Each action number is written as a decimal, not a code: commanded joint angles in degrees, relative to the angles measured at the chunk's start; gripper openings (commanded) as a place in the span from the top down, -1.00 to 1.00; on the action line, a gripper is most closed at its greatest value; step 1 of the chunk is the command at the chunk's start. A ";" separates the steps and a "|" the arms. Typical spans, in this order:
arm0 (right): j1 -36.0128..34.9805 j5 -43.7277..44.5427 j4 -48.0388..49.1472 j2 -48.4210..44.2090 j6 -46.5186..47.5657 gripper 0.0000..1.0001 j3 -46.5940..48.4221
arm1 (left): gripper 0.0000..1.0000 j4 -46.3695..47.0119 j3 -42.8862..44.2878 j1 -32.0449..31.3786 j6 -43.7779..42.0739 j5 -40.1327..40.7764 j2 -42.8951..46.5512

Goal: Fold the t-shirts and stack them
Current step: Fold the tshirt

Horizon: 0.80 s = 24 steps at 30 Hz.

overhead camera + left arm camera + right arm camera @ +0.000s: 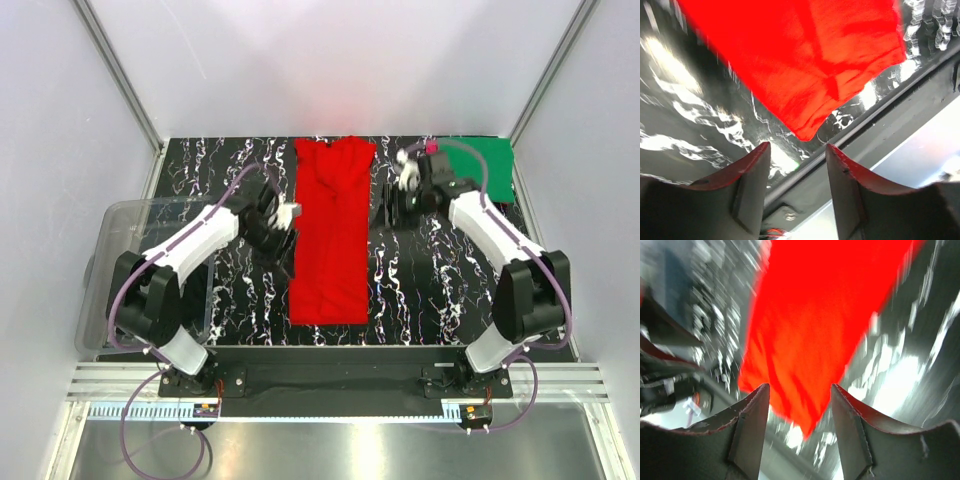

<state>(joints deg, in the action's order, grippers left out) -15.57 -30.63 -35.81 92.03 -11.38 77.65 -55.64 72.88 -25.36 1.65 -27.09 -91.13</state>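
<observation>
One red t-shirt [330, 240], one green t-shirt [490, 168] — two tools, left tool [797, 150] and right tool [800, 390], both spread apart, empty.

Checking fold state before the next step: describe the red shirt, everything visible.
The red shirt is bright, plain soft cloth, folded lengthwise into a long narrow strip, lightly creased. It lies flat on the table, neck end apparently far. The left gripper and right gripper flank it, open, not gripping it.

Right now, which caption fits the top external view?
Left arm and right arm flank a lengthwise-folded red t-shirt on a marbled table; folded green t-shirt at far right.
</observation>
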 commanded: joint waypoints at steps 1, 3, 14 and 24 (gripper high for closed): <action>-0.07 0.48 -4.97 0.09 -6.99 -0.16 -7.23 | -0.16 10.10 -6.77 0.93 13.63 -4.81 3.50; -0.33 -0.47 -4.18 0.69 -8.04 -0.16 -9.26 | -0.23 12.82 -11.78 1.10 16.78 -4.38 4.12; -3.58 -2.59 -1.63 0.34 -15.43 -0.15 -26.57 | -0.07 20.65 -24.44 3.66 25.94 -3.15 3.68; -9.64 -4.17 5.40 4.91 -19.29 -0.14 -28.69 | 0.06 25.57 -30.78 3.57 30.07 -3.40 3.59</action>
<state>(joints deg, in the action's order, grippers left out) -22.83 -32.82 -34.13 96.05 -27.81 47.86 -33.78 42.85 -21.82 29.69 -29.95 -89.19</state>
